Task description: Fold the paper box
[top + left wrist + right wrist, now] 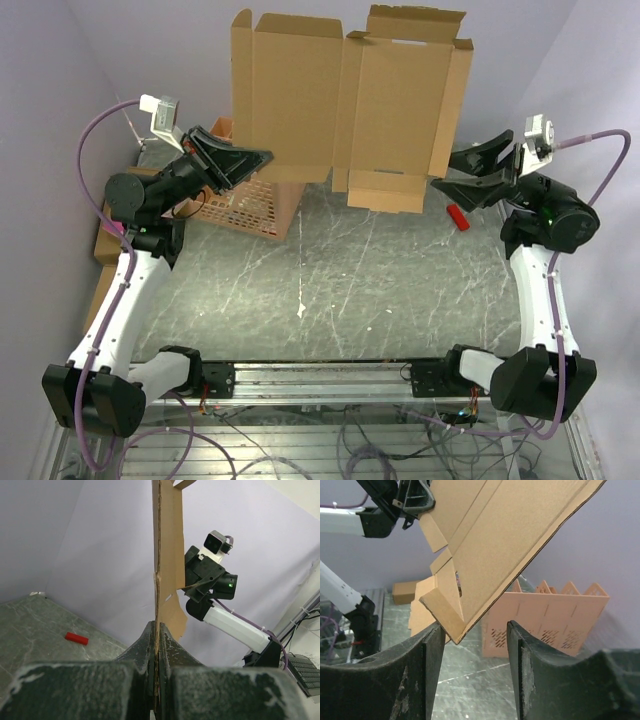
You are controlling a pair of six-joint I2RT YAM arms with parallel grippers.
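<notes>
Flat paper box (pixel 350 110) (flaps out) above table (pixel 350 290)

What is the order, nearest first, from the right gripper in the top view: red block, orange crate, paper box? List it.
1. paper box, edge between the jaws of the right gripper.
2. red block, just toward the bases.
3. orange crate, far left.

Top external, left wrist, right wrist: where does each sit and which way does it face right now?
Top external: above and behind the bases, looking down at the table; both arms and the upheld paper box show.
Left wrist: looks along the left gripper, shut on the box's edge, toward the right arm.
Right wrist: looks past the open right gripper toward the orange lattice crate and left arm.
Shared: all three show the box; top and left wrist share the red block.
</notes>
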